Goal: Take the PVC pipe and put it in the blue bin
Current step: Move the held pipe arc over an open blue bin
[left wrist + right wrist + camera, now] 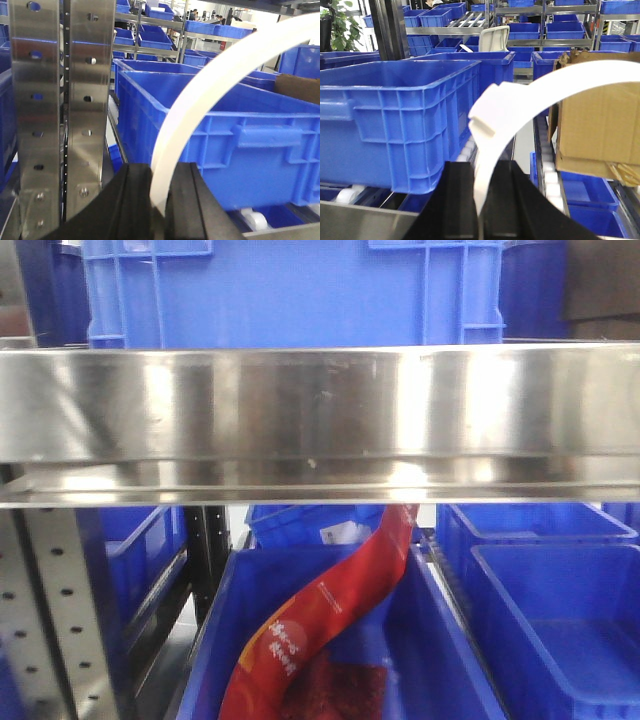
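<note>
Shelving is being shown in the exterior front-facing view. A polished steel shelf rail is being seen spanning the whole frame, with a blue crate being carried above it. Below the rail, a red packet is being propped at a tilt inside an open blue tub, and its upper end is being hidden by the rail.

In the left wrist-mounted view, nothing is being gripped by the left pincer, whose black fingers are being pressed closed. A white strap on the gripper is being seen sweeping up and to the right, in front of a blue bin. Perforated steel uprights are being shown at the left.

In the right wrist-mounted view, a white curved strap is likewise being shown on the closed right pincer, which is holding no pipe. A squared, stepped end is being shown just above the fingers, with the arc running off to the right. It is being framed between a blue bin on the left and a cardboard box on the right.
</note>
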Controlling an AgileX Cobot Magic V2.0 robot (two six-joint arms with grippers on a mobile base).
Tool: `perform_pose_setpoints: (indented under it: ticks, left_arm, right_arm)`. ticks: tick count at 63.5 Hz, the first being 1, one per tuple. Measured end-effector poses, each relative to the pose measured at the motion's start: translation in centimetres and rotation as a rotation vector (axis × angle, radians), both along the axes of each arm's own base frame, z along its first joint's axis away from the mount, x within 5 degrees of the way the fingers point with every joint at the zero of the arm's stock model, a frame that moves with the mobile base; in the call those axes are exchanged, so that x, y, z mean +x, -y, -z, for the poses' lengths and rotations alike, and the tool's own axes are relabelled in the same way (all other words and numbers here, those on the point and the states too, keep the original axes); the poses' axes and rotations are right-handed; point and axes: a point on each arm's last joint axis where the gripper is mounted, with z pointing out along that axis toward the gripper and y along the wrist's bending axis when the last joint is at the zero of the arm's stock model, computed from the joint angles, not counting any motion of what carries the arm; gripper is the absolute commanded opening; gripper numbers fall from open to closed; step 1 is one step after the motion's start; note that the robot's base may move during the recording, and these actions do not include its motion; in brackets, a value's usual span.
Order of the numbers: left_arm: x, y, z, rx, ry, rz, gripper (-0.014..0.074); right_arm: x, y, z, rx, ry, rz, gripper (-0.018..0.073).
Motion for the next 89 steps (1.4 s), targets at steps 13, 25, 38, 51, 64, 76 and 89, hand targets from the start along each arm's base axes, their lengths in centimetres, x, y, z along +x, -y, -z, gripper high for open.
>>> perform_pose_setpoints:
  ticks: [13, 25, 38, 51, 64, 76, 89]
  left_arm:
    - [0.0, 0.0, 0.0, 0.0, 0.002, 0.0, -0.0111]
    - [0.0, 0.0, 0.0, 0.0, 0.002, 0.0, -0.0111]
    - [0.0, 0.0, 0.0, 0.0, 0.002, 0.0, -0.0111]
    - [0.0, 0.0, 0.0, 0.0, 0.002, 0.0, -0.0111]
    - [0.0, 0.0, 0.0, 0.0, 0.002, 0.0, -0.0111]
    - [0.0, 0.0, -0.1, -0.002, 0.006, 0.0, -0.0111]
    - [-0.1, 0.0, -0.9, -0.016, 0.054, 0.001, -0.0111]
  right_arm:
    - [0.0, 0.0, 0.0, 0.0, 0.0, 0.0, -0.0168]
    - [0.0, 0.0, 0.0, 0.0, 0.0, 0.0, -0.0168]
    - [0.0, 0.0, 0.0, 0.0, 0.0, 0.0, -0.0168]
    - [0.0, 0.0, 0.0, 0.0, 0.0, 0.0, -0.0168]
    - [0.0, 0.0, -0.1, 0.001, 0.009, -0.001, -0.0168]
    - [0.0, 0.0, -0.2, 0.002, 0.021, -0.002, -0.0168]
    - [0.7, -0.4, -2.1, 0.042, 0.118, -0.028, -0.0168]
